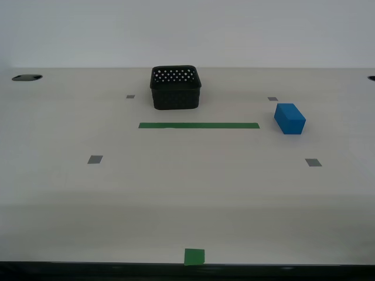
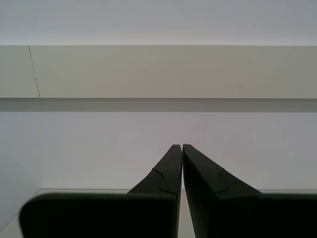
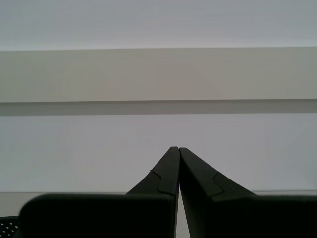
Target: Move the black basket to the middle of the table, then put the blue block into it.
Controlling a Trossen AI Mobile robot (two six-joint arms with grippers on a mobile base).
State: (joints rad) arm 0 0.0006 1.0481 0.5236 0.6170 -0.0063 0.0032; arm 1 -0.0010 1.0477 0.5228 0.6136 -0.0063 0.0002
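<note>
Black perforated plastic basket (image 1: 176,88): far centre of pale worktop (image 1: 187,199), beyond green tape strip (image 1: 198,125). Blue rectangular block (image 1: 289,118): right, nearer. First claw (image 3: 174,148), second claw (image 2: 178,146): clenched, empty, neither nearer discernibly.

basket (image 1: 176,88) behind strip (image 1: 198,125), block (image 1: 289,118) beside

Plain pale grey wall (image 1: 187,32) behind bench, evenly lit. Wrist views: same wall beyond claw tips, crossed by wide beige band (image 2: 158,72), dark line beneath.
</note>
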